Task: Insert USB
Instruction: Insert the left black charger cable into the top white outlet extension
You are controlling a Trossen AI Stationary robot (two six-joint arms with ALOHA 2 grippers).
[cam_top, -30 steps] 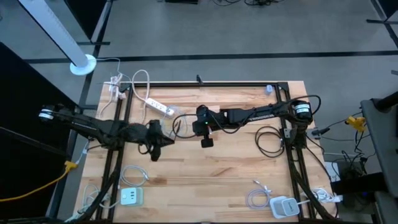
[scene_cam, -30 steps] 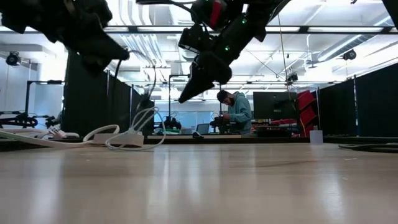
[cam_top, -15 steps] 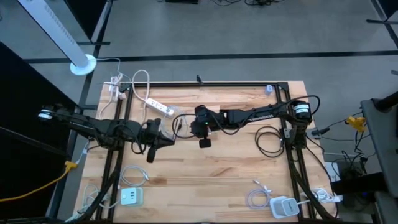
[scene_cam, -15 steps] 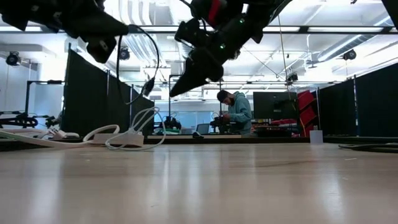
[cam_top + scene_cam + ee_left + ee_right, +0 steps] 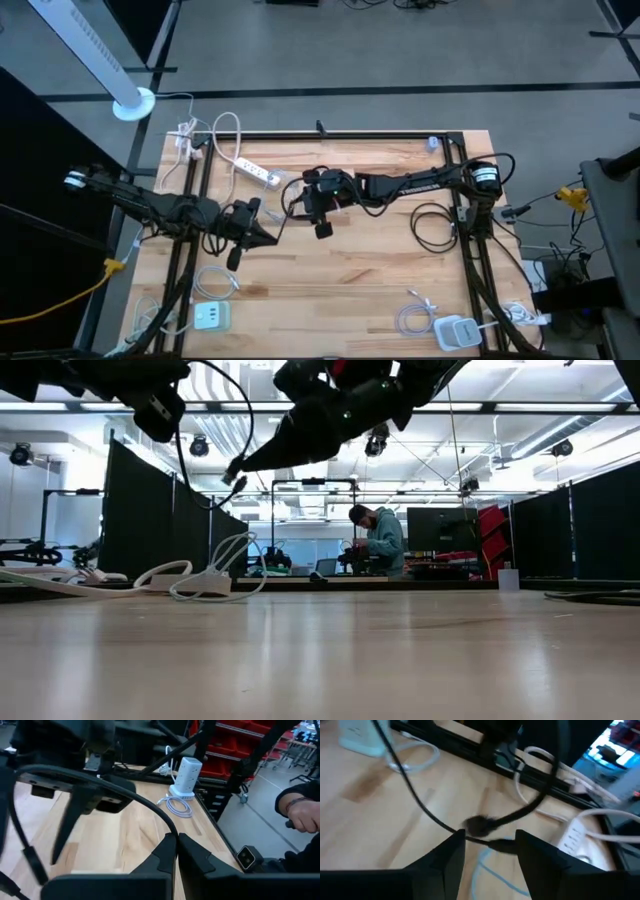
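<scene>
USB cable: thin black cable (image 5: 215,420) hangs in a loop above the table between the two grippers, its plug end (image 5: 233,481) dangling free in the air in the low view; in the right wrist view the plug (image 5: 485,826) sits just ahead of that arm's fingers, not between them.
Cable, left end: runs from the closed tips of the left fingers and arcs away over the wood (image 5: 100,780).
Left gripper: (image 5: 262,236) over the left-centre of the table, fingers (image 5: 167,855) pressed together with the black cable pinched at their tips.
Right gripper: (image 5: 298,205) over the table centre, just beside the left one; fingers (image 5: 451,851) stand apart at a moderate gap, nothing clamped between them, the cable crossing just in front.
Table: light wooden top (image 5: 360,270) in a black frame.
Power strip: white strip (image 5: 257,172) with white lead at the back left, lying flat, well clear of both grippers.
Charger hubs: one white block (image 5: 211,316) at the front left corner with a coiled white cable beside it; another (image 5: 456,330) at the front right corner, likewise with a white coil.
Black coil: loose black cable (image 5: 432,226) lies near the right arm's base.
Containers: no bins on the table; red bins (image 5: 240,745) on shelving beyond the table, contents not discernible.
Room: a person (image 5: 378,542) stands far behind the table; a hand (image 5: 300,815) shows at the table's side in the left wrist view.
</scene>
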